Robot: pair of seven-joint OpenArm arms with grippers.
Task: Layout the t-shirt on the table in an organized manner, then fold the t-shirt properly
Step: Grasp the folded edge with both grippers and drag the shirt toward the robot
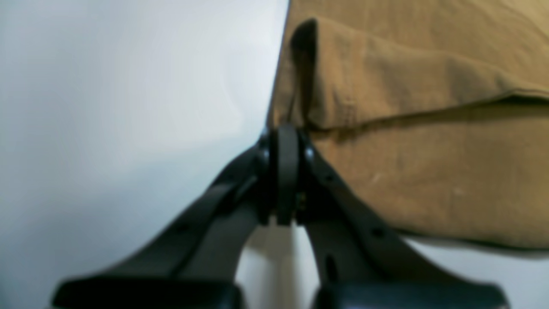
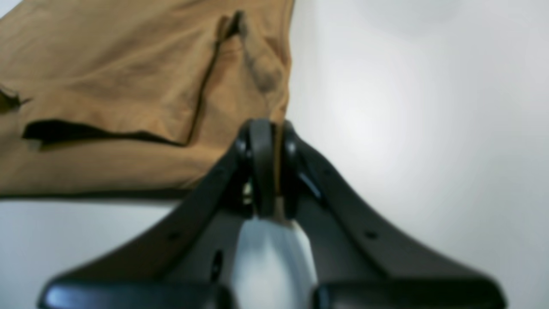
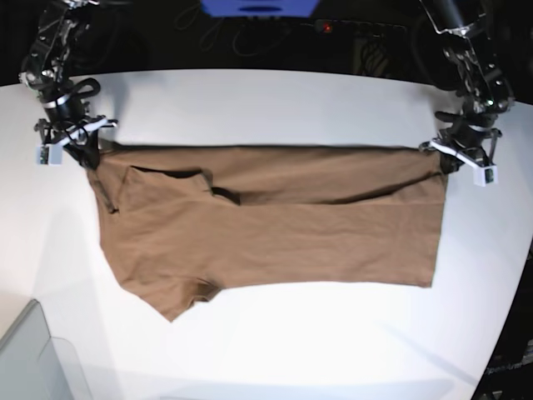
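Tan t-shirt (image 3: pixel 275 229) lying spread on the white counter (image 3: pixel 266 104), long axis side to side, far edge pulled into a near-straight line between the two arms. Not flat yet: a fold of cloth doubled over along the upper part, one sleeve flopped onto the body at base-view left, a pointed flap sticking out at the near left corner.

Right hand (image 2: pixel 271 141) pressed together, pinching the shirt's far corner at base-view left; thin sliver of tan cloth visible between the fingertips in the right wrist view. Left hand (image 1: pixel 285 141) also pressed together at the opposite far corner, right at the cloth edge; likely pinching t-shirt too, though cloth inside the pinch not clearly visible in the blurred left wrist view.

Handling, as judgement:
- Light, thin, limp. No stiffness, so sags and creases wherever unsupported.
- Probably drags easily over the smooth counter; low risk of snagging, higher risk of bunching if pushed rather than pulled.
- Not fragile; firm pinch fine. Thin edge could slip out of a shallow pinch under tension.
- Best hold: corners or seamed hems, both layers together, pulled apart evenly to keep the edge taut.
- Doubled-over fold and stray sleeve need flattening before any fold line.
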